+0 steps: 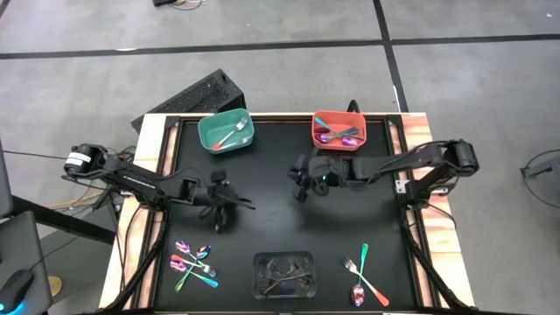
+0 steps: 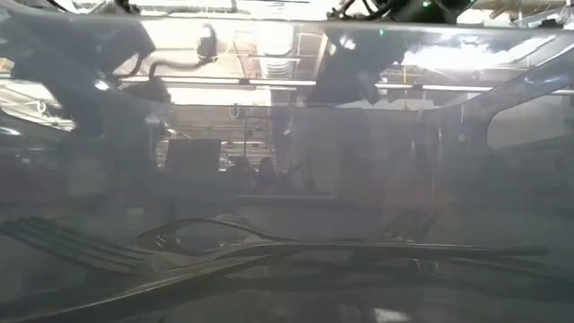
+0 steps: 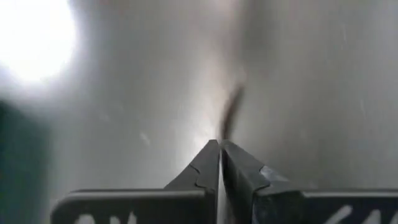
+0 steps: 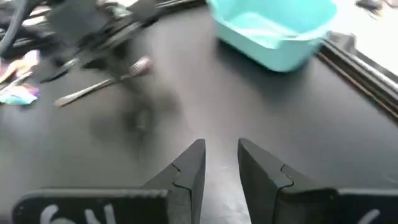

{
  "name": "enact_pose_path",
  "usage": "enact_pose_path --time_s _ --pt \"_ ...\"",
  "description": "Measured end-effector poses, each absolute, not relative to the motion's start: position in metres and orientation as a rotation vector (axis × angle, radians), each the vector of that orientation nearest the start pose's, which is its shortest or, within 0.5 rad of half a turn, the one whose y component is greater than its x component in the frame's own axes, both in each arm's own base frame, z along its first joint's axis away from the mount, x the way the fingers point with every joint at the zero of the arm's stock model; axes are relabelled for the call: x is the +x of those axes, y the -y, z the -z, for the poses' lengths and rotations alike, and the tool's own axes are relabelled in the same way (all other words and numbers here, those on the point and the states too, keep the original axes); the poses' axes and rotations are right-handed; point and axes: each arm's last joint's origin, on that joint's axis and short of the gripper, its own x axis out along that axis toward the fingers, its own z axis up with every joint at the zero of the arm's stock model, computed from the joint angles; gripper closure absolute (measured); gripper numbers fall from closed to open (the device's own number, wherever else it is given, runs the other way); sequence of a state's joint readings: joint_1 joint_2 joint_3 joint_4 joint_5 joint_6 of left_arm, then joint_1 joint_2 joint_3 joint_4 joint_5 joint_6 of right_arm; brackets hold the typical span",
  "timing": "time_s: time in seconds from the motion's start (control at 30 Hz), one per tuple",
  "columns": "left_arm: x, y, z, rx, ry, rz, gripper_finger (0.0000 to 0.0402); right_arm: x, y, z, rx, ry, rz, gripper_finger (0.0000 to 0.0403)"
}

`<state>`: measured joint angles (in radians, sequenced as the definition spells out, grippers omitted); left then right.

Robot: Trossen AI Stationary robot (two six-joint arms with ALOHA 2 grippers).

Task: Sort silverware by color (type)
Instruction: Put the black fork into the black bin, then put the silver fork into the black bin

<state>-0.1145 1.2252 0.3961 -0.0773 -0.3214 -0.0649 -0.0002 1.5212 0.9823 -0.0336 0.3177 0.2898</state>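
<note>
L claw (image 1: 229, 203) pinched shut low over mat; R claw (image 1: 300, 185) part-open, empty, mid-table.

- The counter (image 1: 280, 232) shows a matt black top edged in pale wood.
- Silverware (image 1: 194, 263) gleams with mirror-bright iridescent heads and smooth coloured handles.
- A teal bin (image 1: 226, 131) and a red bin (image 1: 339, 130) look like smooth plastic.
- A clear plastic tray (image 1: 283, 274) holds dull grey cutlery.
- The right pincer (image 4: 219, 163) is matt black.
</note>
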Motion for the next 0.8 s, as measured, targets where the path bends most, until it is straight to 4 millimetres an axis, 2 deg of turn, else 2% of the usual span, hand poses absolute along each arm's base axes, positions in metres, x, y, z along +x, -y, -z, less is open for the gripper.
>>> enact_pose_path --time_s 0.2,0.3,0.43,0.57,0.8 --pt "0.224 0.009 -0.17 0.184 -0.664 -0.275 0.0401 0.351 -0.01 -0.231 0.098 -0.396 0.298 0.029" --pt "0.231 0.006 -0.181 0.199 -0.64 -0.263 0.0401 0.357 -0.014 -0.222 0.094 -0.393 0.288 0.029" --pt "0.228 0.003 -0.18 0.185 -0.76 -0.194 0.0401 0.36 -0.015 -0.214 0.117 -0.414 0.294 0.029" --pt "0.22 0.003 -0.171 0.081 -0.883 -0.137 0.0393 0.359 -0.014 -0.212 0.138 -0.435 0.308 0.029" --pt "0.215 0.004 -0.163 -0.021 -0.976 -0.148 0.0331 0.358 -0.001 -0.217 0.123 -0.409 0.401 0.029"
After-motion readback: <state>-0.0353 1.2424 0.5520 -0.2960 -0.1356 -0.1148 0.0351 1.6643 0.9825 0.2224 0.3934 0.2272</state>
